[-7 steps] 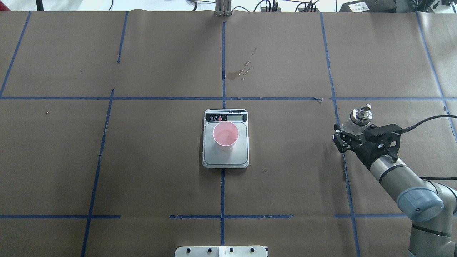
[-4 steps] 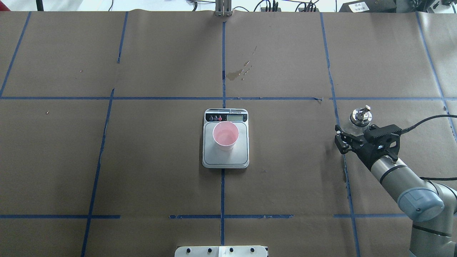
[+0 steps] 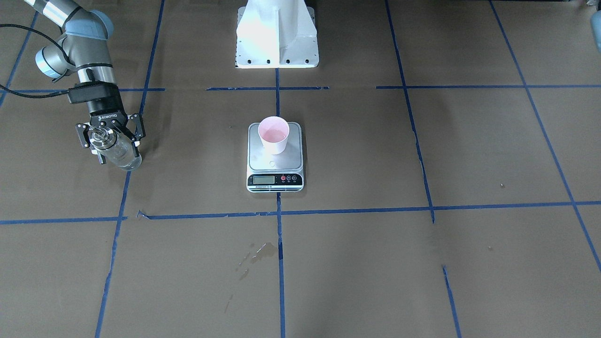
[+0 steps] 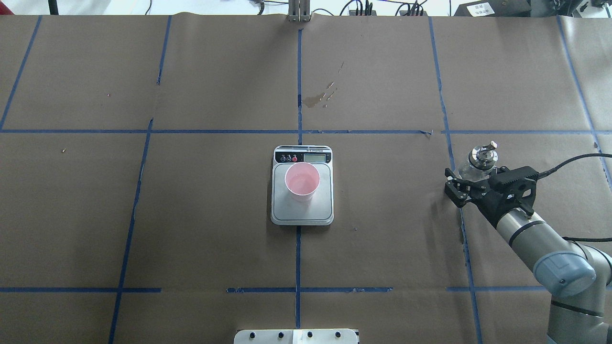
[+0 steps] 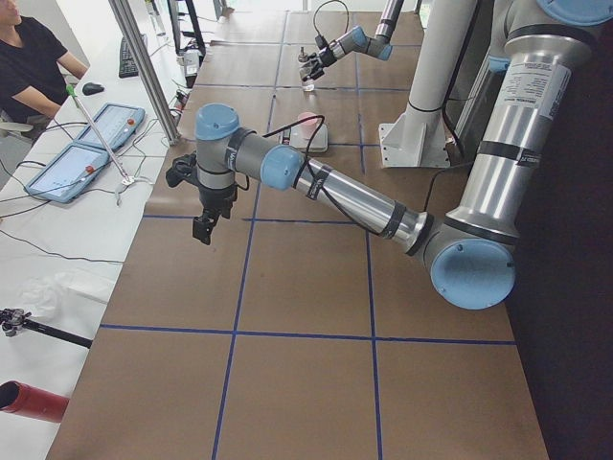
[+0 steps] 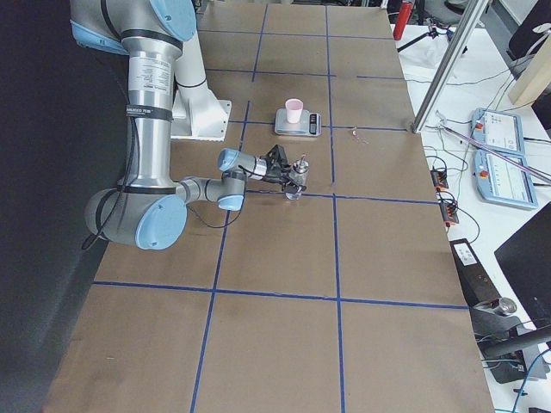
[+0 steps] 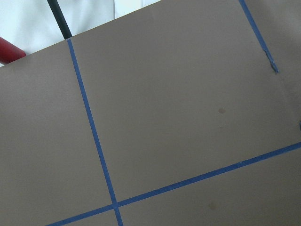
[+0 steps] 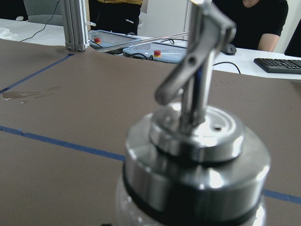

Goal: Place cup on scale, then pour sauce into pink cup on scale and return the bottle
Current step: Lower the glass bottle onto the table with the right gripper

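The pink cup (image 4: 302,180) stands on the silver scale (image 4: 302,215) at the table's middle, holding a little clear liquid. At the right, the glass bottle (image 4: 482,156) with metal collar and spout stands upright on the brown paper. My right gripper (image 4: 473,179) sits around its body, fingers spread slightly wider than the glass, so it reads as open. The front view shows the same bottle (image 3: 119,155) between the fingers (image 3: 100,159). The collar (image 8: 197,160) fills the right wrist view. My left gripper (image 5: 203,230) hangs far off to the left; I cannot tell its state.
A wet stain (image 4: 318,99) marks the paper beyond the scale. The white robot base (image 3: 277,33) stands on the near side of the scale. Blue tape lines cross the table. Operators' desks with tablets (image 5: 72,168) lie past the far edge.
The bottle already stood on the table, and the near finger has now moved outward from the glass. Cup and scale are unchanged.
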Robot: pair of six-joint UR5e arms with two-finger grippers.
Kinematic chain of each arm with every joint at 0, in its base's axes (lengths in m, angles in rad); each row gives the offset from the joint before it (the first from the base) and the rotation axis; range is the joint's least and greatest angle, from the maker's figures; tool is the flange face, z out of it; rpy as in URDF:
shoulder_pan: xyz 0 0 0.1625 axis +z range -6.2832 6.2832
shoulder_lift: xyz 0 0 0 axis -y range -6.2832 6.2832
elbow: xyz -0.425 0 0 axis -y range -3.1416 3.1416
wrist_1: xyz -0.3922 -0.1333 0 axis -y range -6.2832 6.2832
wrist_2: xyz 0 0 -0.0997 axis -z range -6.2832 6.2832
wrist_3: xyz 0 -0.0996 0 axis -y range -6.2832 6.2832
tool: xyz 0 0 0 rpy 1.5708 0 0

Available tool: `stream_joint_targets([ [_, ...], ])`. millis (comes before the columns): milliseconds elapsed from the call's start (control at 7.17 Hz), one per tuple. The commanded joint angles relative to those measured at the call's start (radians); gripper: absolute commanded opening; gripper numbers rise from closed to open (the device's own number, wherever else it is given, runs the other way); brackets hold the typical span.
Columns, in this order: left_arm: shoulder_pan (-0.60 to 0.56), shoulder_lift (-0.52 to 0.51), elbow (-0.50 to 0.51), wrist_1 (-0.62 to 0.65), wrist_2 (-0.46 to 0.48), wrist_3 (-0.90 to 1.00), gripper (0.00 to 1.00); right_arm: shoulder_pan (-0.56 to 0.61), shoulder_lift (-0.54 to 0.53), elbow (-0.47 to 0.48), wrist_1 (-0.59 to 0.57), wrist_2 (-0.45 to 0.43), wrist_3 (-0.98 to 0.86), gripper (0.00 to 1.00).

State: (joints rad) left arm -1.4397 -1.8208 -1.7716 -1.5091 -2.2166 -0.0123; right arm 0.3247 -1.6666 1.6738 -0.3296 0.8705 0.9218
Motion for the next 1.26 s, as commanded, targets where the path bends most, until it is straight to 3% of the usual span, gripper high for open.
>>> stream_joint_targets([
  [0, 0.001, 0.0, 0.0, 0.001, 0.0, 0.0, 1.0, 0.001, -0.001, 0.0, 0.02, 0.001, 0.002, 1.0],
  [558, -0.001, 0.0, 0.0, 0.001, 0.002, 0.0, 1.0, -0.001, -0.016, 0.012, 0.014, 0.004, 0.002, 1.0],
  [1116, -0.001, 0.001, 0.0, 0.001, 0.0, 0.0, 1.0, -0.009, -0.034, 0.027, 0.011, 0.077, 0.017, 1.0],
])
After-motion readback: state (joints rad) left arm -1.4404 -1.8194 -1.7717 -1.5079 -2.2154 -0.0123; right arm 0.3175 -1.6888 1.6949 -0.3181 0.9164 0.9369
